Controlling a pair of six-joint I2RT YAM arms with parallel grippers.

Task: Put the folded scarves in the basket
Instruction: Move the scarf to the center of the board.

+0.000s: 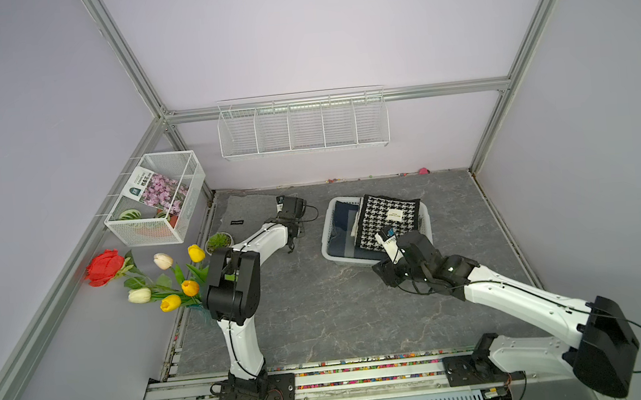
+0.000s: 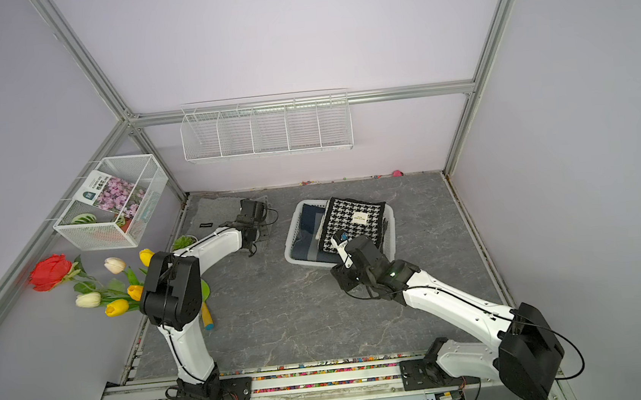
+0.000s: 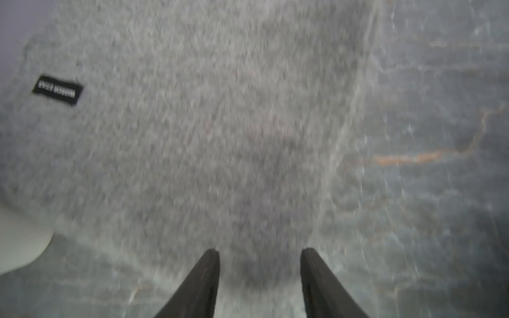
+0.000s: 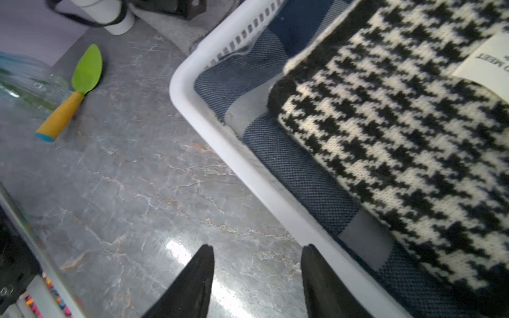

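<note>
White plastic basket (image 4: 275,201) showing a smooth, faintly shiny rim, black-and-white scarf (image 4: 399,132) lying as coarse matt knit, blue cloth (image 4: 297,170) beneath looking finely woven, grey scarf (image 3: 206,124) appearing fuzzy and matt (blurred), marbled tabletop (image 4: 137,192) gleaming smooth and glossy.

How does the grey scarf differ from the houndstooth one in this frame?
The grey scarf is plain with a small black label; the houndstooth scarf is black-and-white with a pale label. The grey scarf lies on the table; the houndstooth scarf rests in the basket, atop blue fabric. Both carry one label.
</note>
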